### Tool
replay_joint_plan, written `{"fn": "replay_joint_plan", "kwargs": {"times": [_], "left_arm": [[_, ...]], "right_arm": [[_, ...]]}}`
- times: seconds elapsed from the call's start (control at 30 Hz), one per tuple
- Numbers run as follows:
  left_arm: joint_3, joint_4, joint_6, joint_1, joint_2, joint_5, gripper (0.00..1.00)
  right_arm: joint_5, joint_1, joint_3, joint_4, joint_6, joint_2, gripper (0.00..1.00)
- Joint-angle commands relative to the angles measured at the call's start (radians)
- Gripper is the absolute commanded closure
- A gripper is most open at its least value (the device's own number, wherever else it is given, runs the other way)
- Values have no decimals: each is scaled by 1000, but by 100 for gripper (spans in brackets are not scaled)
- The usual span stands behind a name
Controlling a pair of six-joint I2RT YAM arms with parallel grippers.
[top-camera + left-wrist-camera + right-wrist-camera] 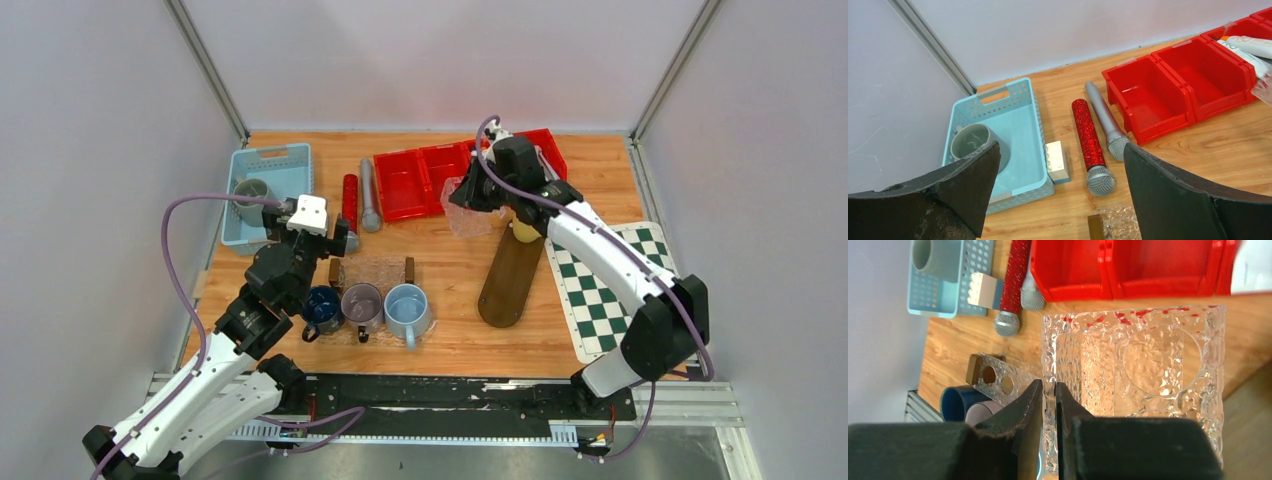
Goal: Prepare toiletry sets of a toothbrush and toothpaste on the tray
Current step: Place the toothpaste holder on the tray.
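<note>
The tray [1133, 370] is clear, dimpled glass with a round recess. My right gripper [1049, 390] is shut on its left rim, the thin wall pinched between both fingers. In the top view the tray [462, 212] is tilted in front of the red bins [420, 180], under the right gripper [472, 196]. White toothpaste tubes [1250, 46] lie in the third red bin from the left. The toothbrush is partly in view in the rightmost bin. My left gripper [1060, 147] [338, 240] stands wide open with nothing in it, above the table near the mugs, far left of the tray.
A pale blue basket [290, 165] holds a grey mug [973, 145]. A silver brick [1058, 161], a red microphone [1089, 140] and a grey one [1105, 120] lie beside it. Three mugs [365, 308], a dark wooden board [508, 280] and a chequered mat [612, 290] lie nearer.
</note>
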State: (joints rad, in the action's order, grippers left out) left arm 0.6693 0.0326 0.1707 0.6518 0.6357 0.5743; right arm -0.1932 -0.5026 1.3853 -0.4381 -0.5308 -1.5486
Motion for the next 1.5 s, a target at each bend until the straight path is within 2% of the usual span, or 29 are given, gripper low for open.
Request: {"fn": "replay_joint_plan", "kwargs": {"times": [0.0, 0.17, 0.6, 0.77, 1.0, 1.47], "left_arm": [[1, -39, 13, -4, -8, 20, 0], [3, -40, 11, -4, -4, 21, 0], [1, -40, 7, -3, 1, 17, 0], [1, -40, 8, -4, 4, 18, 0], [2, -40, 8, -4, 5, 18, 0], [0, -40, 2, -4, 7, 9, 0]], "right_arm": [[263, -69, -70, -58, -80, 120, 100], [443, -145, -129, -123, -186, 190, 100], [699, -198, -307, -205, -473, 232, 100], [773, -200, -334, -188, -479, 218, 100], [798, -200, -394, -134, -482, 194, 100], [850, -198, -544, 119, -396, 229, 100]]}}
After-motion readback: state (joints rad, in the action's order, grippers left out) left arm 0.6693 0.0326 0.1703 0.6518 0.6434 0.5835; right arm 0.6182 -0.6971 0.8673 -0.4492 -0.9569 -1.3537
